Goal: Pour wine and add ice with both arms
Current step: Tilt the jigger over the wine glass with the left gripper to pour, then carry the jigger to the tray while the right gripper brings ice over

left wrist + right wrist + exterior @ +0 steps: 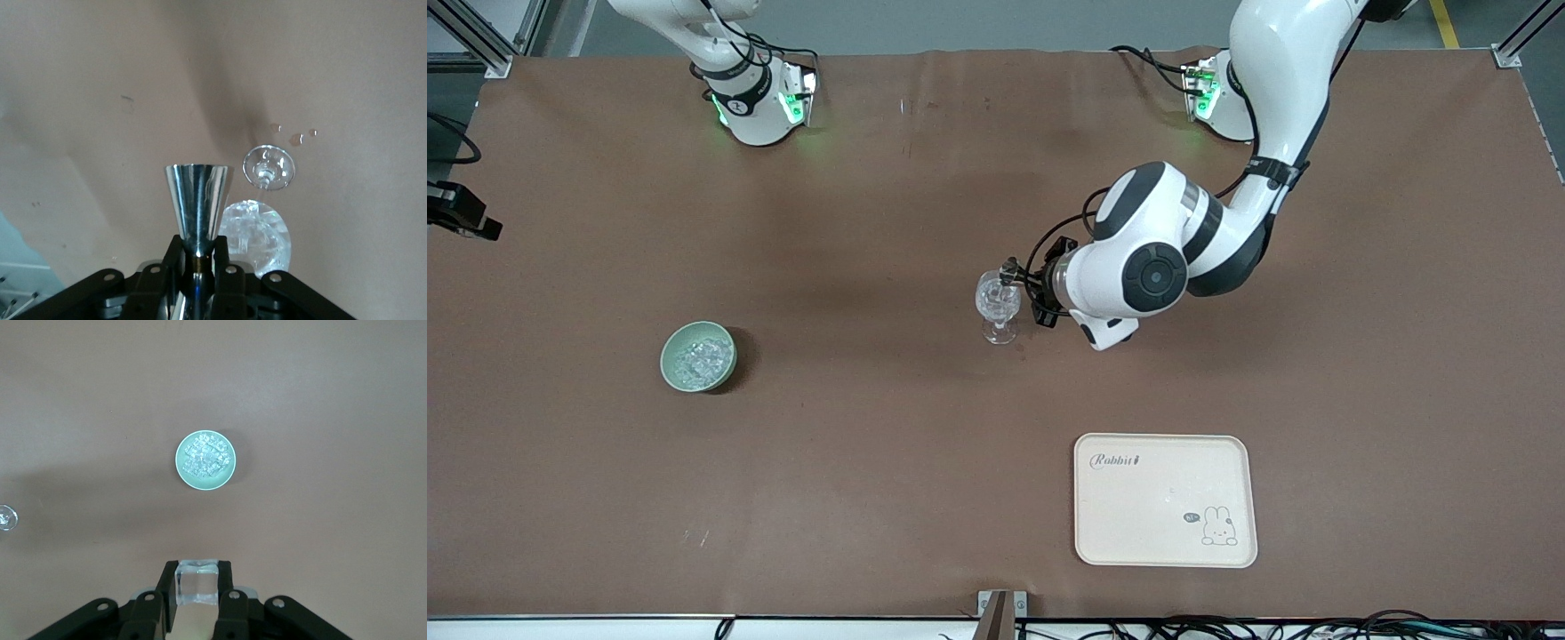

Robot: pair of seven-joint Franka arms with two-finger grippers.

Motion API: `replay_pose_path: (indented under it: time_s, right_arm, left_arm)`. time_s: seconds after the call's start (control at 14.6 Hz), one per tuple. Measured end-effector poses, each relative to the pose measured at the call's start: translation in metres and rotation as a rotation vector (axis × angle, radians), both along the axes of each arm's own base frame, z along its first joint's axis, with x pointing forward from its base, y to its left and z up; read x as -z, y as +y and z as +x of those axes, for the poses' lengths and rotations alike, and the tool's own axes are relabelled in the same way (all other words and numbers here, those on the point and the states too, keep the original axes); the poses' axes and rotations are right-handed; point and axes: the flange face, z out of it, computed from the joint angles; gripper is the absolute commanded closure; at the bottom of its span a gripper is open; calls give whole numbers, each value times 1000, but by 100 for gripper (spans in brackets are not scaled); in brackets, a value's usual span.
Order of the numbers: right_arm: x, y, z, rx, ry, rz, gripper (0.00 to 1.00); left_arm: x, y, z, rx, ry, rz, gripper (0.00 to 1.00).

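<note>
A clear stemmed wine glass [997, 307] stands mid-table with glittering contents; it also shows in the left wrist view [257, 240]. My left gripper [1016, 276] is beside the glass's rim, shut on the narrow waist of a shiny metal cone-shaped measuring cup [199, 200]. A pale green bowl [665, 360] holding ice [699, 360] sits toward the right arm's end. My right gripper [197, 577] is at the left edge of the front view. It hangs high over the table near the bowl [180, 463], shut on a clear ice cube [197, 583]. The bowl's ice [207, 457] is below it.
A cream tray [1165, 500] with a rabbit print lies nearer the front camera than the glass. A few small clear drops [295, 139] lie on the brown cloth beside the glass's foot. The black device [458, 213] at the left edge of the front view is my right gripper.
</note>
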Motion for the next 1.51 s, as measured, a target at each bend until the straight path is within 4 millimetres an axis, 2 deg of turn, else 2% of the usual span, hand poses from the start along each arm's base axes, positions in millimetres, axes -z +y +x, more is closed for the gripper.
replay_pose_path:
  time_s: [0.48,1.17,1.37,1.51]
  right_arm:
    - [0,0,0,0,1,0,100]
    - [0,0,0,0,1,0,100]
    - [0,0,0,0,1,0,100]
    - [0,0,0,0,1,0,100]
  left_arm:
    - [-10,-12,-4,-9,-75,88,100]
    - [-9,-21,-11,29,-121,136,100]
    - [-11,-23,-12,65,-92,67,100]
    - [-14,-13,-2,77,-43,-60,100]
